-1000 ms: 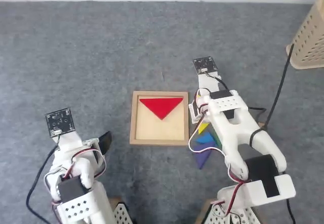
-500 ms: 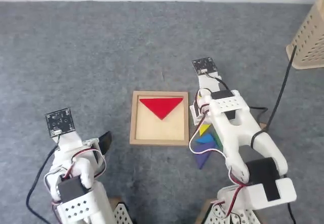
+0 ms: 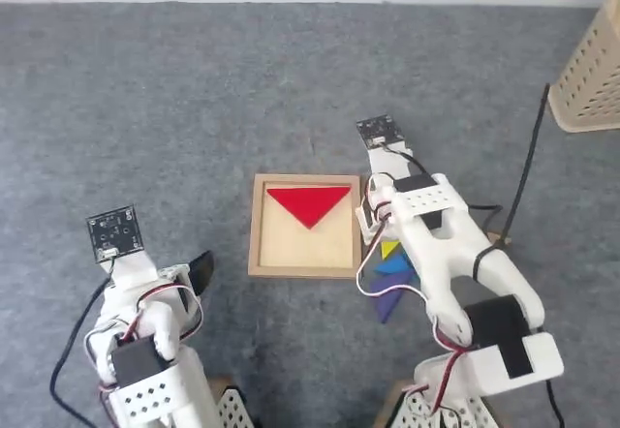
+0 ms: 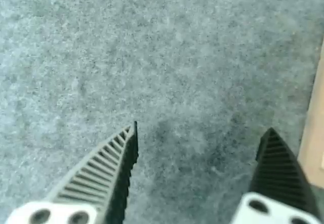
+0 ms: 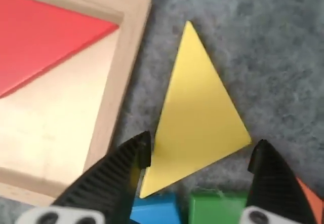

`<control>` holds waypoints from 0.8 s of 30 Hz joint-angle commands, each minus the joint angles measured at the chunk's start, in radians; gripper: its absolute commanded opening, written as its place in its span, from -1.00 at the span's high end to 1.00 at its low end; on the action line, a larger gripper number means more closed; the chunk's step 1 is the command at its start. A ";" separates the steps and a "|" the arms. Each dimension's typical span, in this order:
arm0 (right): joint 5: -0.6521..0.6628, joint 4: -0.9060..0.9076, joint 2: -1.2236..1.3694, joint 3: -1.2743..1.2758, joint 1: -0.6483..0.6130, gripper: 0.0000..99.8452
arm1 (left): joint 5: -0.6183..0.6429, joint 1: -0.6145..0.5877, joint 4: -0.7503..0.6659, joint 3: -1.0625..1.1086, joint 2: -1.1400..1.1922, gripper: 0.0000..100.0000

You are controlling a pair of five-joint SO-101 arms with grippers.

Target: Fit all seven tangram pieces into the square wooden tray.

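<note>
The square wooden tray (image 3: 258, 254) lies mid-table with a red triangle (image 3: 308, 202) in its far half. Just right of the tray lie loose pieces: yellow (image 3: 389, 249), blue (image 3: 392, 266) and purple (image 3: 387, 303), partly under the right arm (image 3: 431, 220). In the right wrist view my right gripper (image 5: 200, 155) is open, its fingers on either side of the wide end of the yellow triangle (image 5: 200, 115), beside the tray rim (image 5: 121, 67). Blue (image 5: 154, 209), green (image 5: 215, 206) and orange (image 5: 311, 201) pieces lie close by. My left gripper (image 4: 201, 133) hangs open over bare carpet.
Grey carpet covers the table. A perforated beige container (image 3: 589, 70) stands at the far right edge. The left arm (image 3: 145, 321) sits at the near left, its gripper a short way from the tray edge (image 4: 316, 133). A black cable (image 3: 528, 171) runs by the right arm.
The right arm has shifted slightly left, toward the tray, over the loose pieces. The left arm has not moved.
</note>
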 commanded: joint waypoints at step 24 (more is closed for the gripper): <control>0.018 -0.062 0.033 -0.015 0.013 0.36 | -0.002 0.002 -0.002 -0.013 -0.012 0.29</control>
